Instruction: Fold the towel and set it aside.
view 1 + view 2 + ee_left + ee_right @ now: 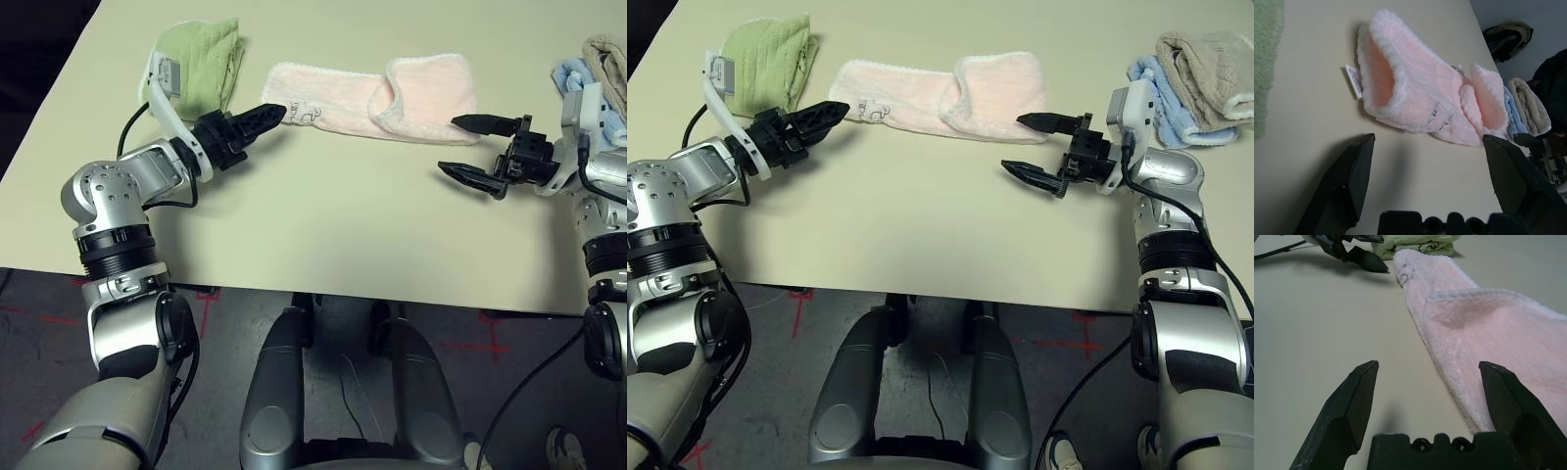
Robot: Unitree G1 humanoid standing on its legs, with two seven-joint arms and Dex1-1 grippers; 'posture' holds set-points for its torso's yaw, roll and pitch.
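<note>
1. Across the far middle of the table [323, 225] I see the pink towel [353, 98], lying as a long strip with its right end folded back over itself.
2. Near its left end I can read a small print [304, 115] on the cloth, and in the left wrist view a white label [1354, 81] sticks out from the towel's edge.
3. My left gripper [263, 118] has its jaws spread wide and holds nothing; the fingertips sit just beside the towel's left end, and I cannot tell if they touch it.
4. My right gripper [470, 147] is also spread wide and empty, just in front of the folded right end, one finger [485, 123] close to the cloth.
5. Behind the left arm lies a folded green towel [206, 64].
6. At the far right lie a blue towel [1161, 93] and a beige towel [1205, 64], touching each other.
</note>
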